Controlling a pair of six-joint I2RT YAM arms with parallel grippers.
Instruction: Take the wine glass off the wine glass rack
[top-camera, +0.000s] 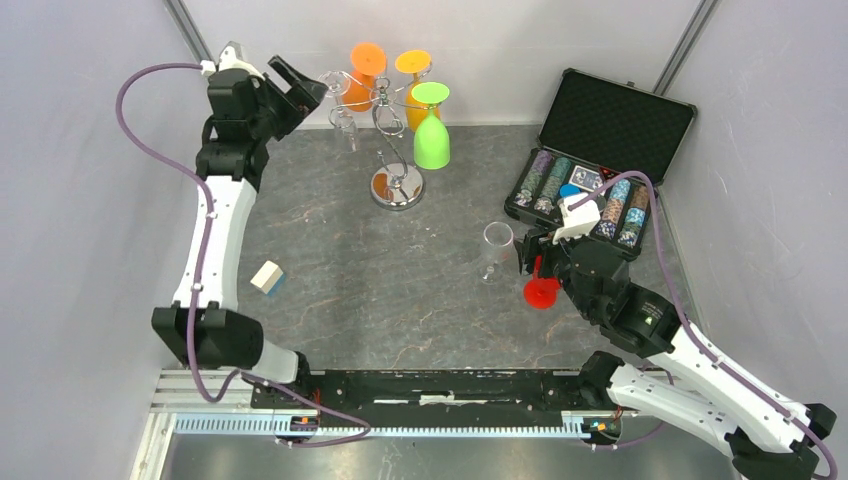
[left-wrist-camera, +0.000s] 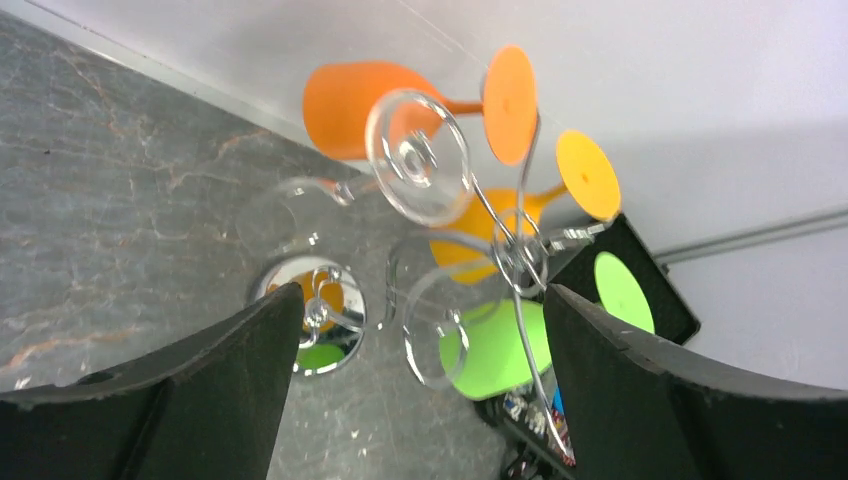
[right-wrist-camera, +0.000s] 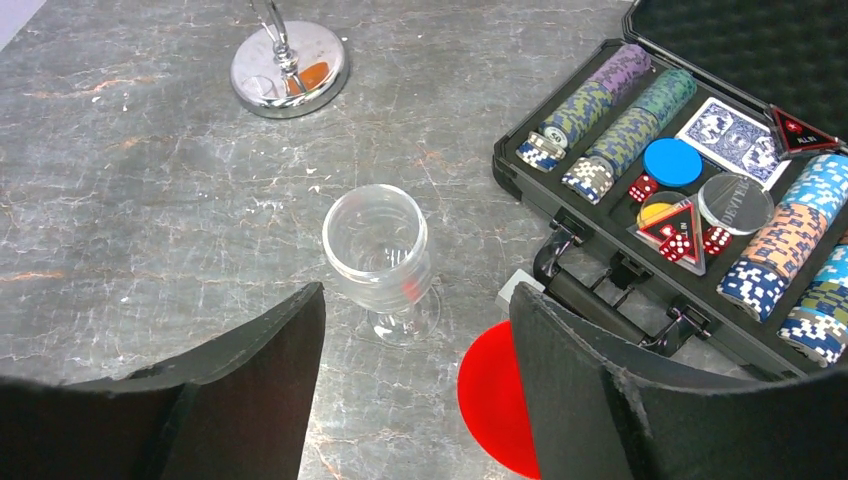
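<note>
1. Nearest the arm bases, a small white-and-tan block (top-camera: 267, 277) lies alone on the left of the grey stone-patterned table (top-camera: 350, 300).
2. The right gripper (right-wrist-camera: 418, 298) is well above the table with its fingers spread wide and nothing between them. Just ahead of it an upright clear wine glass (right-wrist-camera: 378, 250) stands mouth up. A red disc (right-wrist-camera: 492, 400) lies close by, partly hidden under one finger; it is the foot of a red wine glass.
3. Just right of that clear glass sits an open black poker chip case (top-camera: 600, 160) holding rows of chips, cards and dice.
4. Farther back, mid-table, the wine glass rack (top-camera: 392, 130) stands on its round mirrored base, with its wavy stem rising to the scroll arms.
5. The hanging clear wine glass (left-wrist-camera: 418, 160) is on the rack's left side. It hangs upside down with its foot caught in a scroll arm and its bowl below, so its long axis runs close to vertical. In the left wrist view the foot faces the camera.
6. An orange glass (left-wrist-camera: 370, 95), a yellow-orange glass (left-wrist-camera: 587, 175) and a green glass (left-wrist-camera: 495, 345) hang inverted behind and to the right of it. They crowd the far side of the rack, not the gripper's side.
7. The left gripper (top-camera: 298, 85) is raised to the height of the rack top, just left of it. Its fingers are apart and empty, and it is near the clear glass but not touching it.
</note>
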